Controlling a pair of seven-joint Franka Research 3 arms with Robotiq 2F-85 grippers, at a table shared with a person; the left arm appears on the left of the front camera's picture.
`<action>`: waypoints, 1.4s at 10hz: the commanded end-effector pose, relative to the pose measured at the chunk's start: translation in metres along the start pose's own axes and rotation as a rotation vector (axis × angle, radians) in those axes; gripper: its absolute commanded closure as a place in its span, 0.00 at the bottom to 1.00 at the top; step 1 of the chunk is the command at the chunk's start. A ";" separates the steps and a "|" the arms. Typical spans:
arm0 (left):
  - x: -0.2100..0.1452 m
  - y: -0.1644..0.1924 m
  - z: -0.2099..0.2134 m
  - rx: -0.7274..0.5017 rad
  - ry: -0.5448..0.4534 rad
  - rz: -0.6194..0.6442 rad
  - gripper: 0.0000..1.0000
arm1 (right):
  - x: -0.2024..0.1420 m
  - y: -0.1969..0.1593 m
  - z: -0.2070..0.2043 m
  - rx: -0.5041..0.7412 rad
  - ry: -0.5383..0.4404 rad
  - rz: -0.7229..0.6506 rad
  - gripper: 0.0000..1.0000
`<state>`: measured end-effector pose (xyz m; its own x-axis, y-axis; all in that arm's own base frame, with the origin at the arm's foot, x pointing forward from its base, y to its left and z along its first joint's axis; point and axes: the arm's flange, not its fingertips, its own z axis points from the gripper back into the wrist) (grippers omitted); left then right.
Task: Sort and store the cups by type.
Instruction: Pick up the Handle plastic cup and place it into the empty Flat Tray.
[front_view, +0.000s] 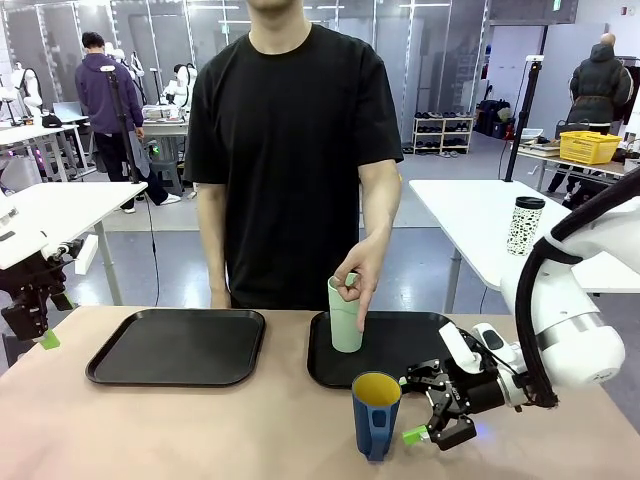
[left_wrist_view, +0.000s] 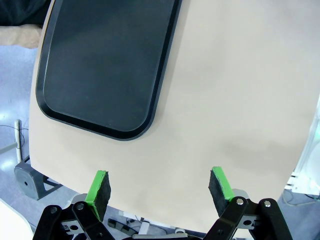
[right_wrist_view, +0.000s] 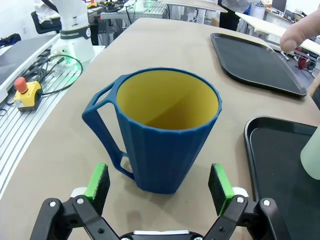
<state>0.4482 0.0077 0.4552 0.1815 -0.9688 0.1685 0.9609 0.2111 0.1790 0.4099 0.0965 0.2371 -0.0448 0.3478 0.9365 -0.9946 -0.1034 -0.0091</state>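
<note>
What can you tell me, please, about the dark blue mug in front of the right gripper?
The dark blue mug has a ribbed, tapering wall, a yellow inside and a looped handle; it looks like matte plastic. It stands upright and empty on the beige table, outside the right-hand black tray. The open right gripper faces it without contact; only the table touches it.

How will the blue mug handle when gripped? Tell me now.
The blue mug looks rigid and ribbed, so it probably won't squash or slip between the pads of the right gripper. It narrows toward its base, so a sideways push could tip it. It is empty, so likely light; the handle may pull it slightly off balance.
</note>
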 end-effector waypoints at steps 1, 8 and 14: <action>-0.001 -0.001 -0.001 0.021 0.006 0.002 0.00 | -0.008 -0.005 -0.014 -0.014 -0.008 0.028 0.00; -0.001 -0.001 -0.001 0.021 0.006 0.002 0.00 | -0.004 -0.015 -0.038 0.034 -0.056 0.025 0.00; -0.001 -0.001 -0.001 0.021 0.006 0.002 0.00 | -0.004 -0.018 -0.055 0.073 -0.107 0.026 0.00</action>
<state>0.4482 0.0077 0.4552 0.1815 -0.9688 0.1686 0.9609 0.2112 0.1790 0.4219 0.1438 0.2234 -0.0336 0.2748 0.9609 -0.9831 -0.1824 0.0178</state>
